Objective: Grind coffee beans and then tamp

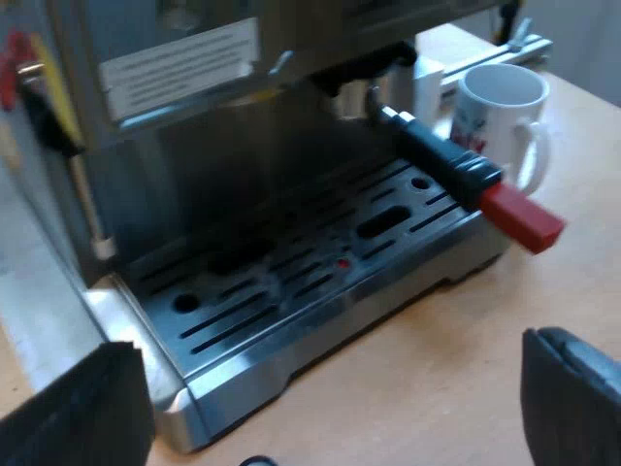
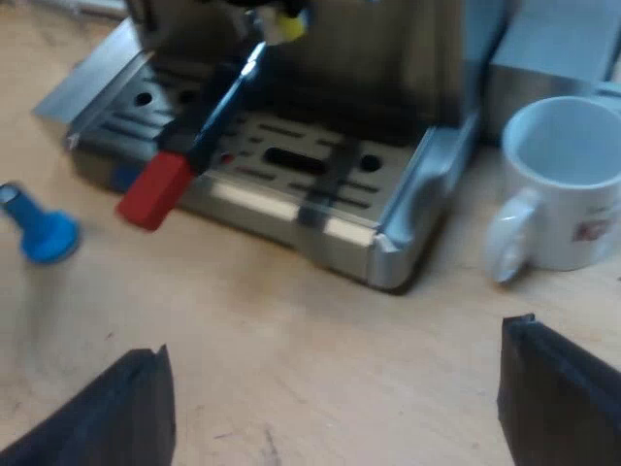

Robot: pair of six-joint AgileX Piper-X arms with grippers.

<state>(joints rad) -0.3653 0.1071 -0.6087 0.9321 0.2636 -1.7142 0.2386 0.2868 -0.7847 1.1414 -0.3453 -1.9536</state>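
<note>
The metal holder is locked into the espresso machine [image 1: 194, 126], its dark handle [image 1: 441, 160] sticking out over the drip tray [image 1: 320, 282] and ending in red [image 1: 522, 217]. In the right wrist view the same handle [image 2: 209, 107] with its red end [image 2: 153, 190] juts past the drip tray [image 2: 291, 184], and a blue tamper [image 2: 39, 230] stands on the wooden table close by. My left gripper [image 1: 340, 408] is open, low before the tray with nothing between its fingers [image 1: 572, 398]. My right gripper [image 2: 335, 403] is also open and holds nothing, over bare table before the machine.
A white mug [image 1: 505, 112] stands on the table beside the machine, near the red handle end; in the right wrist view the mug [image 2: 568, 189] sits at the tray's corner. A label [image 1: 179, 63] is stuck on the machine's front. Wooden table [image 2: 291, 330] spreads before the tray.
</note>
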